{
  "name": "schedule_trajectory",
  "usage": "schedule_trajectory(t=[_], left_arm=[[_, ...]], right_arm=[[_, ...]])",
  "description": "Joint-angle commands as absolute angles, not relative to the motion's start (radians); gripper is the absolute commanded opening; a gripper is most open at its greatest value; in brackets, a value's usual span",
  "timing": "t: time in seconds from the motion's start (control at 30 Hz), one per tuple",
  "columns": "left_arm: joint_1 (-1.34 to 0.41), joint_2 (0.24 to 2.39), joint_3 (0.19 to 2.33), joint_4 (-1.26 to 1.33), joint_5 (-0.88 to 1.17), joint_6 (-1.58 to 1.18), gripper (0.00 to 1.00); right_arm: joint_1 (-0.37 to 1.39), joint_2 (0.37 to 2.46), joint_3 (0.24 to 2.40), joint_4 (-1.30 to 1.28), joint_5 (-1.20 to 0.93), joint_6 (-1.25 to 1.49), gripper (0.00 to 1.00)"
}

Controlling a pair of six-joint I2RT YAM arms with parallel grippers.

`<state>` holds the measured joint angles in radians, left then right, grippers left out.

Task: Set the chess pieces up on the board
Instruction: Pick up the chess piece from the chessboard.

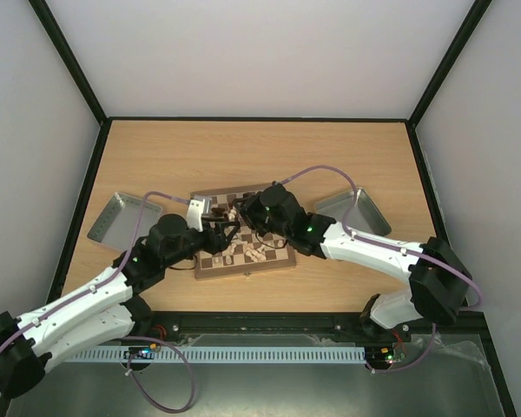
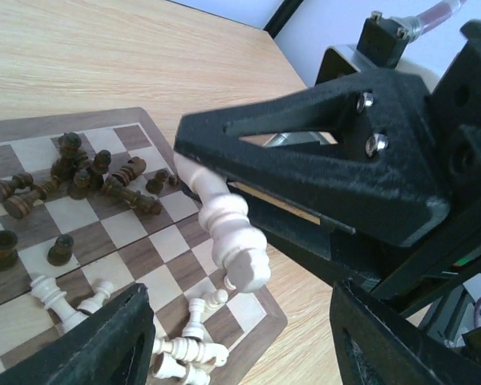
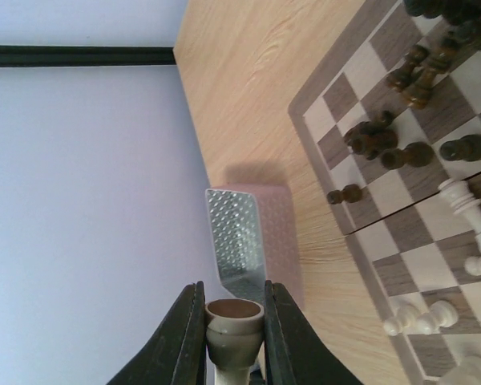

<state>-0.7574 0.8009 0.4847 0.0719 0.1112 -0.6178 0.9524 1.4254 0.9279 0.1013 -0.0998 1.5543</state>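
Robot lab test cell: plain white wall panels [image 1: 269, 52] in black frame [image 1: 72, 61] round wood table [image 1: 243, 148].

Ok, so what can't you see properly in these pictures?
Top view: the left arm and right arm cover the middle of the board; the chess pieces are too small to name.
Right wrist view: the cream piece in the right gripper is cut off by the bottom edge; only its base shows.
Left wrist view: the right gripper hides that base.
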Motion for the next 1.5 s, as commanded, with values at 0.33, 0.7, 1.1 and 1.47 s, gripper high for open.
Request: schedule_trajectory(t=[0.33,0.7,1.1,1.47], left_arm=[[-0.879,0.832,0.516,0.147,-0.157,-0.547,0.46],[-0.899,0.877,0.547,0.179,-0.185,-0.524,0.29],[-0.904,0.958,0.695,-0.123,-0.178,-0.543,0.11],[-0.766,1.131,0.942,-0.739,0.219,-0.492,0.12]], right_arm=[[0.953,1.374,0.921,0.102,-0.108,1.575,0.14],[0.953,1.391,0.924,0.089,-0.128,1.546,0.14],[0.952,1.361,0.905,0.045,-0.039,1.449,0.48],[0.952,1.133,0.789,-0.156,0.324,1.301,0.64]])
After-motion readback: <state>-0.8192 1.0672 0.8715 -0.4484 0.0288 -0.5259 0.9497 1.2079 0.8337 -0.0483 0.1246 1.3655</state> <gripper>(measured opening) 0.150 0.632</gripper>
